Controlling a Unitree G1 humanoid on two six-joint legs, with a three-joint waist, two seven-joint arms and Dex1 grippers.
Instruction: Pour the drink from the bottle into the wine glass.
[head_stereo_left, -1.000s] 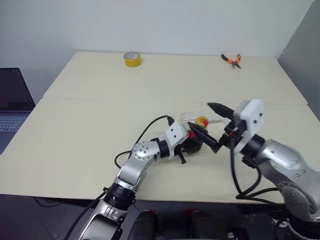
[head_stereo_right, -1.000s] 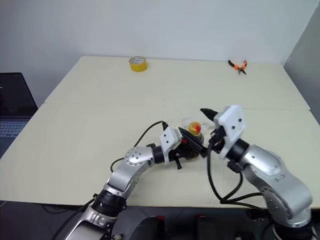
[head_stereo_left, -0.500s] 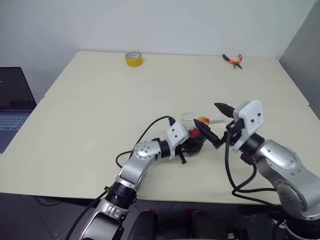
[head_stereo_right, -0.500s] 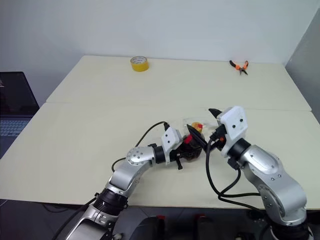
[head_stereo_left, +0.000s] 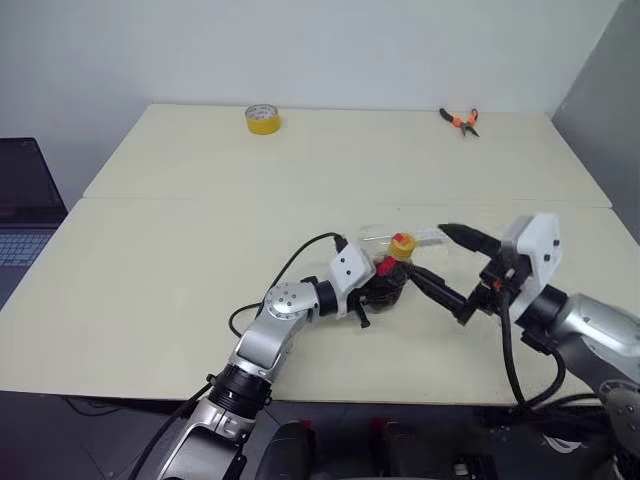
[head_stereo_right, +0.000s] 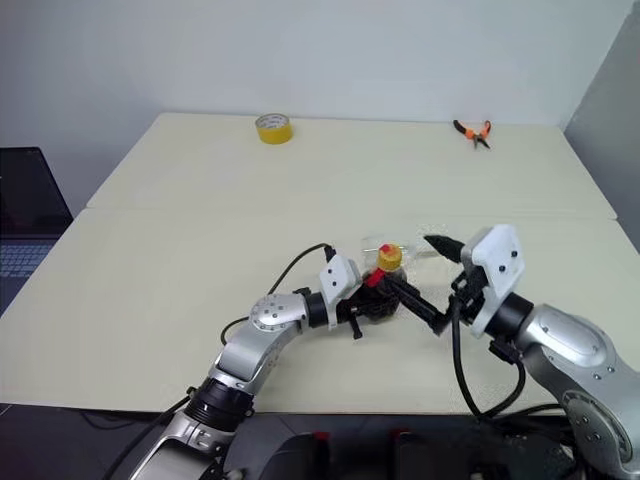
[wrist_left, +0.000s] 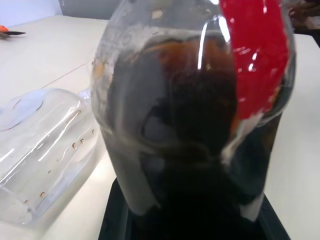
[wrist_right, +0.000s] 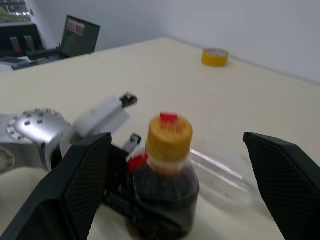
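The bottle (head_stereo_left: 395, 280) stands upright on the table, its dark drink (wrist_left: 200, 150) filling most of the body, with a red label and a yellow cap (wrist_right: 170, 132) on top. My left gripper (head_stereo_left: 378, 292) reaches in from the left and is shut on the bottle's lower body. Just behind the bottle, the clear wine glass (wrist_left: 45, 135) lies on its side on the table. My right gripper (head_stereo_left: 426, 250) hovers open to the right of the bottle at cap height, its fingers pointing at the cap but not touching it.
A yellow tape roll (head_stereo_left: 262, 119) sits at the far left of the table, and orange-handled pliers (head_stereo_left: 462, 119) at the far right. A laptop (head_stereo_left: 20, 210) stands beyond the table's left edge. A seam (head_stereo_left: 200, 198) crosses the tabletop.
My right gripper has drawn back to the right, away from the bottle's cap, staying open. The bottle, the glass and my left gripper have not moved.
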